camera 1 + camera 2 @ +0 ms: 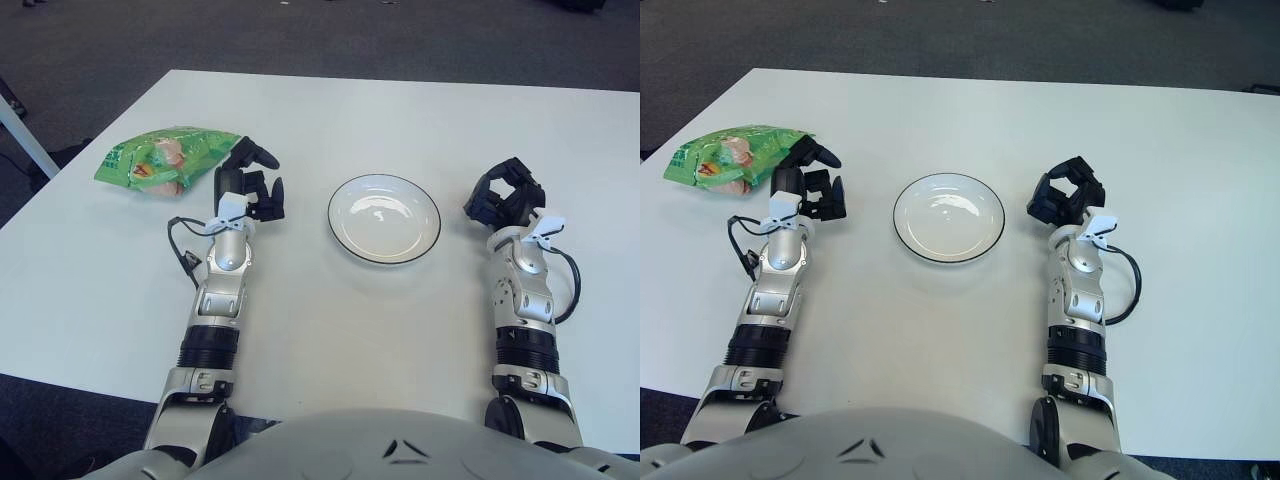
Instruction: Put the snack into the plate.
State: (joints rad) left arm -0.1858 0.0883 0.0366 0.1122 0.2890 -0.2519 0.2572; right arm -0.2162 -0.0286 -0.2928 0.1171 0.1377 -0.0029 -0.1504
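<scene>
The snack (163, 159), a green crinkled bag printed with a pale food picture and a red-and-orange patch, lies flat on the white table (330, 330) near its far left corner, well to the left of the plate (384, 218). Its lettering is too small to read, and no brand can be made out.

The left hand (250, 185) shows just beside the bag's right end, its dark fingers (262, 153) loosely spread and holding nothing; one fingertip reaches toward the bag's corner, though whether it touches cannot be told. A thin black cable (183, 250) loops out from the left wrist over the tabletop.

The plate, white with a thin dark rim, sits upright near the table's centre, between the two hands, with nothing in it. Only bare tabletop separates it from the left hand and the bag.

The right hand (507, 197) shows to the right of the plate, apart from it, its fingers curled inward around nothing. A white clip-like fitting (545, 228) sits at its wrist, and another black cable (571, 285) arcs off the forearm.

Dark grey carpet (330, 35) surrounds the table, and a white slanted bar (22, 135) shows at the left edge.
</scene>
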